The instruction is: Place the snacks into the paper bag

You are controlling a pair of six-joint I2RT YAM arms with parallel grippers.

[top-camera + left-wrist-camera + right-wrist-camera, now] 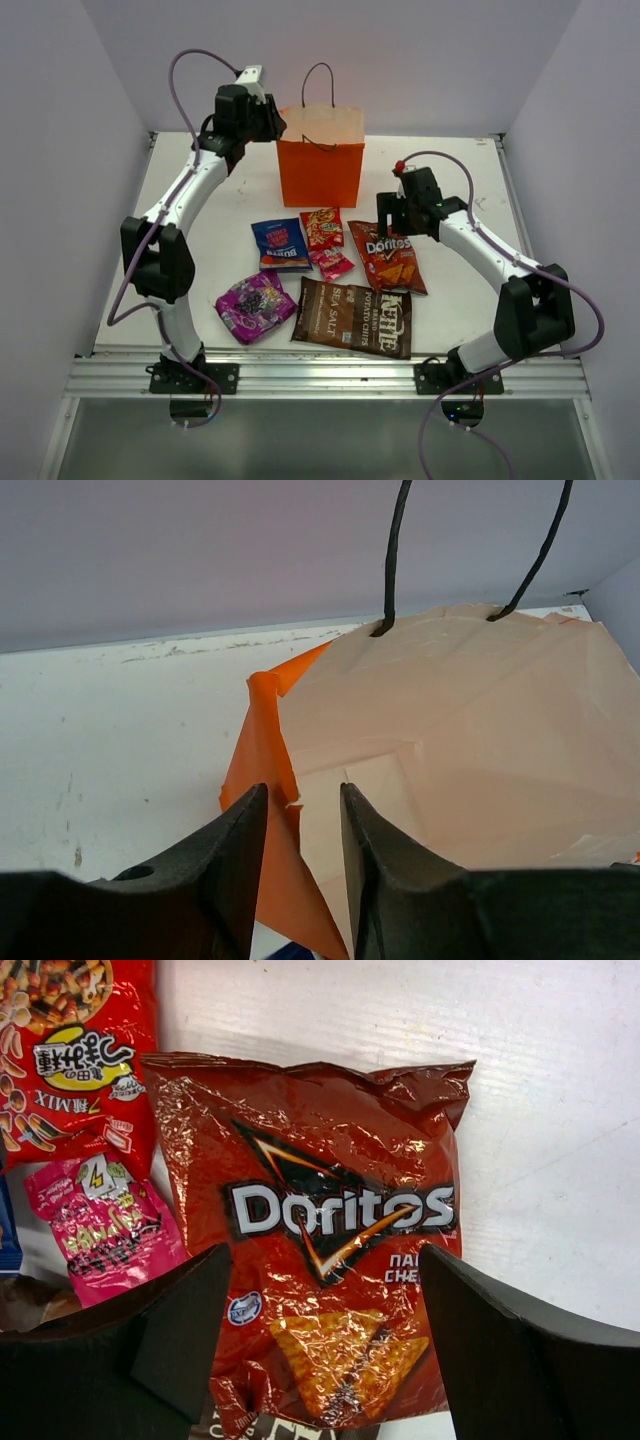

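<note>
The orange paper bag (320, 165) stands upright at the back of the table, mouth open. My left gripper (272, 125) is at its top left corner. In the left wrist view (305, 800) the jaws stand a little apart, straddling the bag's rim (275, 750), pale interior to the right. My right gripper (393, 222) hangs open just above the Doritos bag (388, 258), whose lower half lies between the fingers in the right wrist view (330, 1230). The Kettle bag (352, 317), purple bag (254, 305), blue bag (281, 243), red-yellow packet (322, 228) and pink packet (332, 263) lie flat on the table.
The bag's back black loop handle rises above its rim. White walls enclose the table on three sides. The red-yellow packet (70, 1060) and pink packet (100, 1230) lie just left of the Doritos bag; the Kettle bag's edge (290, 1430) touches its bottom.
</note>
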